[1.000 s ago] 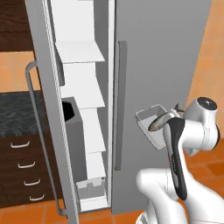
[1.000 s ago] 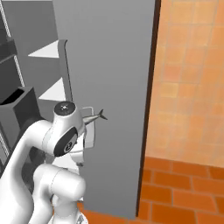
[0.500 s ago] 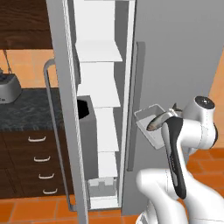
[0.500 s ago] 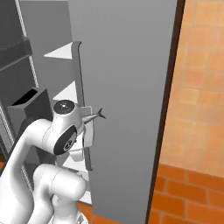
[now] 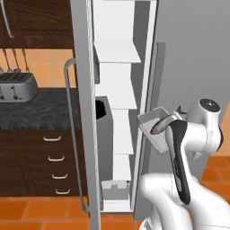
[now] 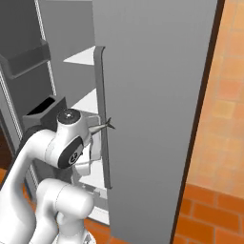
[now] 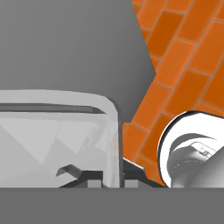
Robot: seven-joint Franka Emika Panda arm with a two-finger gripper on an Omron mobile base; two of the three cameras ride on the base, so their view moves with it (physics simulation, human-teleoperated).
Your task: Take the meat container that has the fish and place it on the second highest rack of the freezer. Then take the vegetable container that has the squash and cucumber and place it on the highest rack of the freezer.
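Now the claw (image 7: 113, 183) is closed on the wall of the meat container (image 5: 155, 130), which hangs just right of the freezer's (image 5: 117, 103) open shelves with the fish (image 5: 161, 126) inside. It seems stiff and light, but a rim grip can tilt it, so the fish may slide.

The meat container (image 5: 153, 125) with the fish (image 5: 161, 126) in it hangs right of the freezer shelves (image 5: 117, 58).
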